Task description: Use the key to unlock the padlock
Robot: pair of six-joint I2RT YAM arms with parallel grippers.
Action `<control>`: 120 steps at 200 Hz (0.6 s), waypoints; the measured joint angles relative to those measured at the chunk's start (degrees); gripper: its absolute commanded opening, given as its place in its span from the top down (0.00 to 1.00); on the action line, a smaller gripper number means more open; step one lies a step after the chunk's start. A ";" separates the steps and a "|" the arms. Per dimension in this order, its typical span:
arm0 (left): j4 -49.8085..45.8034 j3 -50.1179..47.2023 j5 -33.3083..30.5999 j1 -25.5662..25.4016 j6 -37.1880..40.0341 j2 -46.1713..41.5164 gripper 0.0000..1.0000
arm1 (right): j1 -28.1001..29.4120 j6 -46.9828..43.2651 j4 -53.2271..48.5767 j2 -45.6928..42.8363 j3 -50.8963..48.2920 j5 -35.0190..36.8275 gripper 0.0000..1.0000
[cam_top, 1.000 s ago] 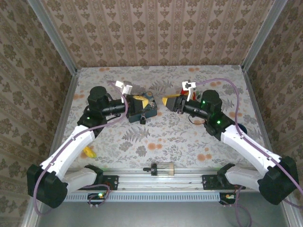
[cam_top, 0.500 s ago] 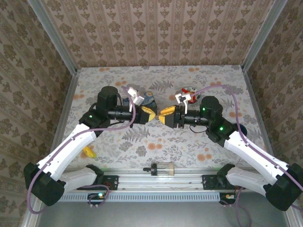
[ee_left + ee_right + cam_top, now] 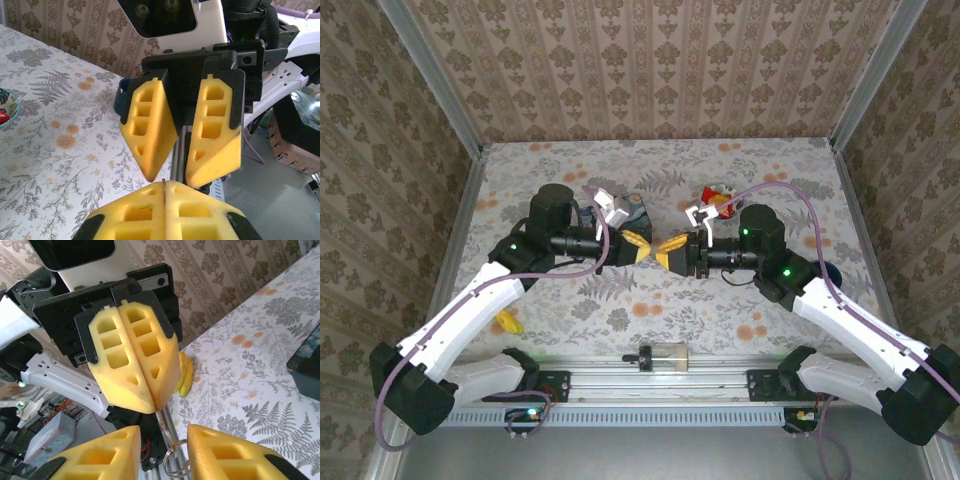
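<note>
Top view: both arms are in over the table [image 3: 620, 305], and the 2 pincers meet tip to tip just on the near side of the blue box [image 3: 638, 210].

The left gripper [image 3: 640, 246] is pressed together, with its yellow fingers [image 3: 135, 365] flush against each other. I see the key [image 3: 165, 427] pinched between them. It is a thin brownish shaft poking out of the tips, held in the air on the near side of the box and off the table. A silvery ring [image 3: 176, 463] hangs on its free end.

The right gripper [image 3: 667, 252] is spread, jaws apart, facing the left one head-on. Right wrist view puts the ring in the gap between its 2 fingers [image 3: 240, 452]. I can't tell if either pad touches the ring.

In the left wrist view only a sliver of the key shows at the seam of the closed pads.

A banana [image 3: 183, 375] lies on the table well apart from the box, toward the left arm's near side.
</note>
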 measured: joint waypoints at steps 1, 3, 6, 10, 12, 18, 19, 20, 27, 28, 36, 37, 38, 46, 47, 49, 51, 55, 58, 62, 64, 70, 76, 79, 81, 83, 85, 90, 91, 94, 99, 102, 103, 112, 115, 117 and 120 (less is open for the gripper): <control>0.00 0.00 0.00 0.00 0.00 0.00 1.00 | 0.00 -0.02 0.00 0.00 0.00 -0.04 0.71; 0.00 0.00 -0.02 0.00 0.00 0.00 1.00 | 0.00 -0.02 0.02 0.00 0.00 -0.15 0.71; 0.00 0.00 -0.04 0.00 0.00 0.00 1.00 | 0.00 -0.02 0.07 0.00 -0.02 -0.28 0.71; 0.00 0.00 -0.11 0.00 0.00 0.00 1.00 | 0.00 -0.02 0.11 0.00 -0.02 -0.48 0.71; 0.00 0.00 -0.15 0.00 0.00 0.00 1.00 | 0.00 -0.02 0.17 0.00 -0.04 -0.59 0.71; 0.00 0.00 -0.20 0.00 0.00 0.00 1.00 | 0.00 0.00 0.37 0.00 -0.13 -0.81 0.71; 0.02 0.00 -0.20 0.00 0.00 0.00 1.00 | 0.00 0.02 0.39 0.00 -0.17 -0.87 0.71; 0.00 0.00 -0.20 0.00 -0.02 0.00 1.00 | 0.00 0.02 0.42 0.00 -0.17 -0.92 0.71; 0.02 0.00 -0.22 0.00 -0.02 0.00 1.00 | 0.00 0.04 0.50 0.00 -0.31 -0.98 0.71; 0.02 0.00 -0.22 0.00 -0.02 0.00 1.00 | 0.00 0.11 0.55 0.00 -0.33 -1.01 0.71; 0.11 0.00 -0.28 0.00 -0.04 0.00 1.00 | 0.00 0.22 0.66 0.02 -0.48 -1.18 0.71; 0.13 0.00 -0.31 0.00 -0.04 0.00 1.00 | 0.00 0.22 0.66 0.02 -0.50 -1.20 0.71; 0.15 0.00 -0.33 0.00 -0.04 0.00 1.00 | 0.00 0.24 0.66 0.02 -0.50 -1.20 0.71; 0.24 0.00 -0.37 0.00 -0.24 0.00 1.00 | 0.00 0.44 0.76 0.07 -0.59 -1.38 0.70; 0.24 0.00 -0.39 0.00 -0.24 0.00 1.00 | 0.00 0.44 0.79 0.09 -0.59 -1.38 0.70; 0.28 0.00 -0.39 0.00 -0.24 0.00 1.00 | 0.00 0.48 0.83 0.11 -0.61 -1.40 0.70; 0.35 0.00 -0.39 0.00 -0.28 0.00 1.00 | 0.00 0.63 0.85 0.11 -0.61 -1.44 0.70; 0.44 0.00 -0.39 0.00 -0.31 0.00 1.00 | 0.00 0.63 0.87 0.17 -0.61 -1.49 0.70; 0.59 0.00 -0.39 0.00 -0.39 0.00 1.00 | 0.00 0.68 0.87 0.22 -0.63 -1.60 0.70; 0.68 0.00 -0.39 0.00 -0.46 0.00 1.00 | 0.00 0.76 0.90 0.24 -0.63 -1.66 0.70; 0.70 0.00 -0.39 0.00 -0.50 0.00 1.00 | 0.00 0.81 0.90 0.28 -0.63 -1.73 0.70; 0.92 -0.02 -0.37 0.00 -0.68 0.00 1.00 | 0.00 0.85 0.92 0.39 -0.63 -1.81 0.70; 1.16 0.00 -0.39 0.00 -0.87 0.00 1.00 | 0.00 0.87 0.98 0.50 -0.63 -1.92 0.70; 1.29 -0.02 -0.39 0.00 -0.90 0.00 1.00 | 0.00 0.87 1.09 0.57 -0.68 -1.99 0.70; 1.38 -0.02 -0.39 0.00 -0.94 0.00 1.00 | 0.00 0.92 1.25 0.61 -0.72 -2.01 0.70; 1.46 -0.02 -0.39 0.00 -0.98 0.00 1.00 | 0.00 0.94 1.36 0.63 -0.76 -2.01 0.70; 1.53 -0.02 -0.39 0.00 -1.09 0.00 1.00 | 0.00 1.03 1.46 0.66 -0.81 -2.03 0.70; 1.68 -0.02 -0.37 0.00 -1.14 0.00 1.00 | 0.00 1.05 1.64 0.74 -0.90 -2.05 0.70; 1.73 -0.02 -0.37 0.00 -1.16 0.00 1.00 | 0.00 1.05 1.66 0.74 -0.94 -2.10 0.70; 1.79 -0.02 -0.39 0.00 -1.22 0.00 1.00 | 0.00 1.07 1.75 0.76 -1.01 -2.12 0.70; 1.95 -0.02 -0.39 0.00 -1.31 0.00 1.00 | 0.00 1.09 1.77 0.83 -1.11 -2.19 0.71; 1.97 -0.02 -0.39 0.00 -1.33 0.00 1.00 | 0.00 1.11 1.75 0.87 -1.16 -2.19 0.71; 2.01 -0.02 -0.39 0.00 -1.33 0.00 1.00 | 0.00 1.16 1.77 0.87 -1.18 -2.19 0.71; 2.08 -0.02 -0.39 0.00 -1.38 0.00 1.00 | 0.02 1.27 1.77 0.98 -1.27 -2.21 0.71; 2.14 -0.02 -0.39 0.00 -1.40 0.00 1.00 | 0.00 1.29 1.77 1.01 -1.29 -2.19 0.71; 2.16 -0.02 -0.39 0.00 -1.44 0.00 1.00 | 0.00 1.31 1.77 1.05 -1.29 -2.21 0.71; 2.21 -0.02 -0.37 0.00 -1.49 0.00 1.00 | 0.00 1.31 1.77 1.09 -1.29 -2.21 0.72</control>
